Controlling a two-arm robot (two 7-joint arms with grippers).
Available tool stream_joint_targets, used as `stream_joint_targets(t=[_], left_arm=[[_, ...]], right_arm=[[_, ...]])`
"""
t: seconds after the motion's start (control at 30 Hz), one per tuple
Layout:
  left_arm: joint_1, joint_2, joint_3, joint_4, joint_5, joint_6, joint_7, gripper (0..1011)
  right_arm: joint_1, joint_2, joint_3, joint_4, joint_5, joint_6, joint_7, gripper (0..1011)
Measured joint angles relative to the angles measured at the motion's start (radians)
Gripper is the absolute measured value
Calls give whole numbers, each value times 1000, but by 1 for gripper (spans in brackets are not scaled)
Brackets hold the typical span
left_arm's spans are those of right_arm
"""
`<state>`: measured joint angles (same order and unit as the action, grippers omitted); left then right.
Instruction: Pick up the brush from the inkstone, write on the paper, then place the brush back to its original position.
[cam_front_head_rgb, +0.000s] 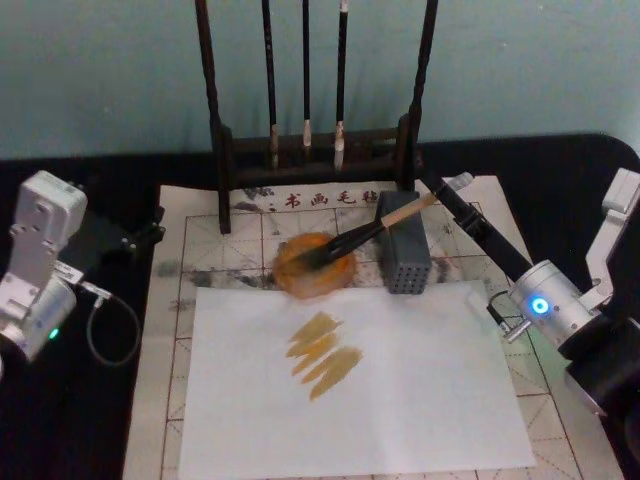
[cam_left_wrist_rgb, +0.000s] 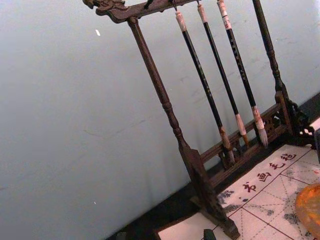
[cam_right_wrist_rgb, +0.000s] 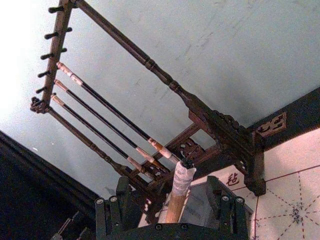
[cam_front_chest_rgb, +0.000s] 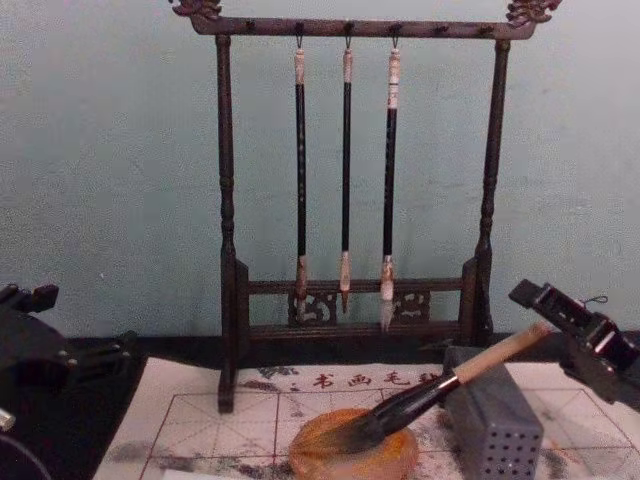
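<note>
Lying aslant, the one brush (cam_front_head_rgb: 372, 232) has its bristles in the single inkstone (cam_front_head_rgb: 290, 282) and its handle propped on one grey perforated block (cam_front_head_rgb: 405, 262) just beside it. The right gripper (cam_front_head_rgb: 445, 190) straddles the handle's wrapped end, its fingers apart on either side. The gridded paper (cam_front_head_rgb: 170, 330) carries one white sheet (cam_front_head_rgb: 420, 400) with four ochre strokes (cam_front_head_rgb: 322, 352) and bare room to their right. Three thin brushes (cam_front_head_rgb: 306, 60) hang on the rack (cam_front_head_rgb: 222, 150) at the paper's far edge. The left gripper (cam_front_head_rgb: 140, 238) is parked off the paper's left edge, its fingers apart.
</note>
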<state>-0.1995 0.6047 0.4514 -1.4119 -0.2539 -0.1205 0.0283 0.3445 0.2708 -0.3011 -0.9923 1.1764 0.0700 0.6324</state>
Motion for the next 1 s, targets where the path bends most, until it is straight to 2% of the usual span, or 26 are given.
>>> stream_joint_targets(t=[0.83,1.0], left_arm=[[0,0,0,0,0,0,0,1001],[0,0,0,0,0,0,0,1001]], right_arm=[[-1,0,1,-1,-3,-2,-2,999],[-1,0,1,-1,-3,-2,-2,919]])
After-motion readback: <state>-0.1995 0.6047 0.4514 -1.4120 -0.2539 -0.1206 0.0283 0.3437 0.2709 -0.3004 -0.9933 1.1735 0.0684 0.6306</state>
